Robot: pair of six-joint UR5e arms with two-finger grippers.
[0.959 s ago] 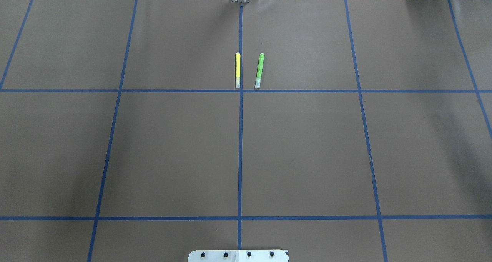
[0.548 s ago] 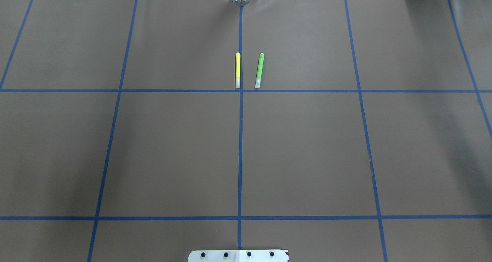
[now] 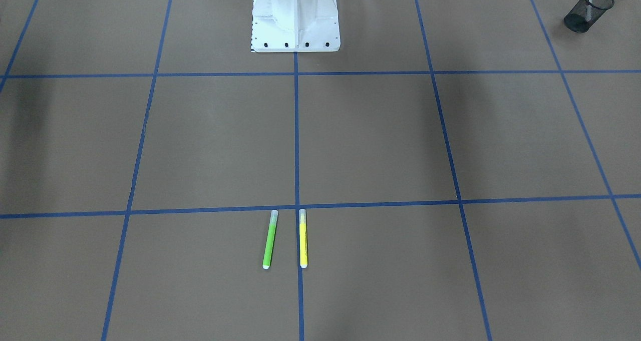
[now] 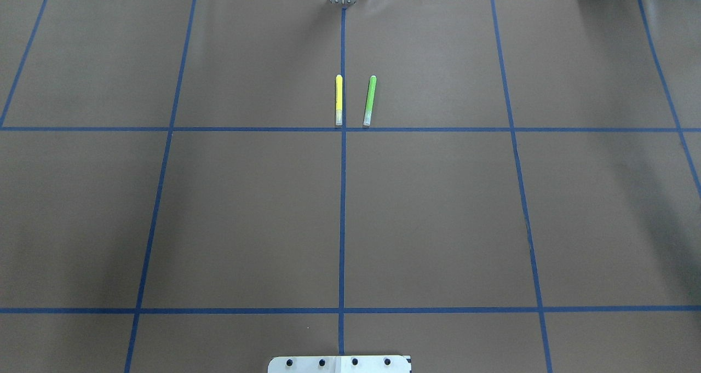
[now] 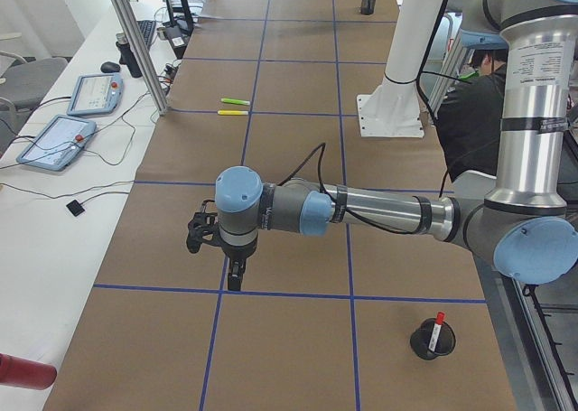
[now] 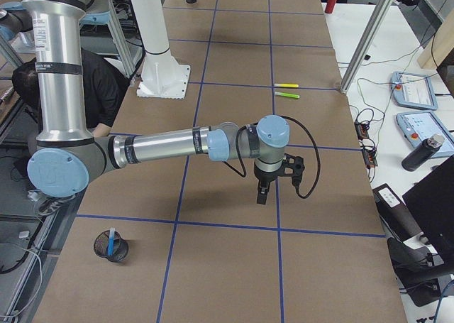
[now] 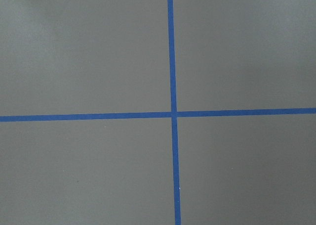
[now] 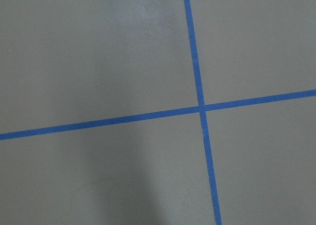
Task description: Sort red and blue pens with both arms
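Over the table (image 5: 289,86), the left gripper (image 5: 234,275) and right gripper (image 6: 261,194) hang, whether clenched or released impossible to tell, the red pen (image 5: 437,325) in a mesh cup (image 5: 421,343) at the left's four o'clock, the blue pen (image 6: 112,235) in another cup (image 6: 106,250) at the right's eight o'clock.

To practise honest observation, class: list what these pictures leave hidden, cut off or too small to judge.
Left tool: exterior left view only, too small; open or shut unclear.
Right tool: exterior right view only; same doubt.
Red pen: lower barrel hidden by mesh cup, exterior left.
Blue pen: mostly hidden by second mesh cup, exterior right.
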